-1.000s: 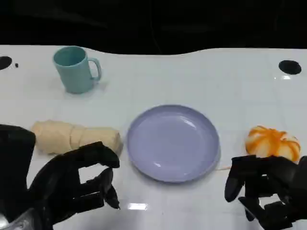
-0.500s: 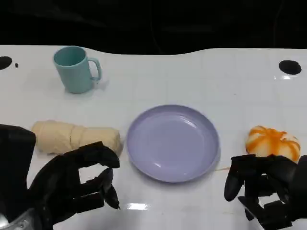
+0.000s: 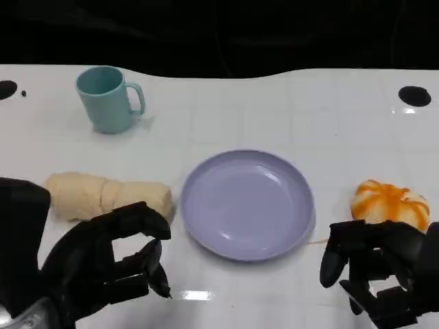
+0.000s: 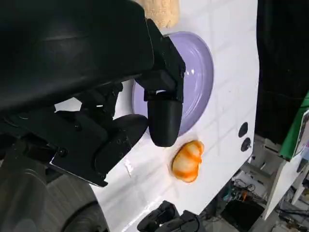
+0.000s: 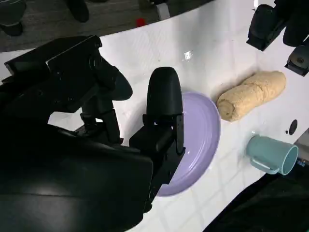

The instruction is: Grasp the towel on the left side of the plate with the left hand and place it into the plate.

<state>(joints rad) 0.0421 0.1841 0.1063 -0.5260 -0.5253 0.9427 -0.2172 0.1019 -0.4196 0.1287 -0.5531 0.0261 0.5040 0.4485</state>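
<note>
A rolled beige towel [image 3: 106, 195] lies on the white table just left of the empty lavender plate [image 3: 247, 204]. My left hand [image 3: 103, 264] hovers in front of the towel, a little nearer me, with its fingers curved and nearly closed and nothing in them. My right hand [image 3: 377, 271] sits low at the front right, also holding nothing. The left wrist view looks past my left hand's fingers [image 4: 164, 111] to the plate [image 4: 198, 72] and an end of the towel [image 4: 161, 9]. In the right wrist view the towel [image 5: 251, 96] lies beyond the plate [image 5: 200, 135].
A teal mug [image 3: 108, 99] stands at the back left, behind the towel. An orange-and-white pumpkin-like object [image 3: 389, 203] rests right of the plate, just beyond my right hand. Black round marks [image 3: 414, 96] dot the far table corners.
</note>
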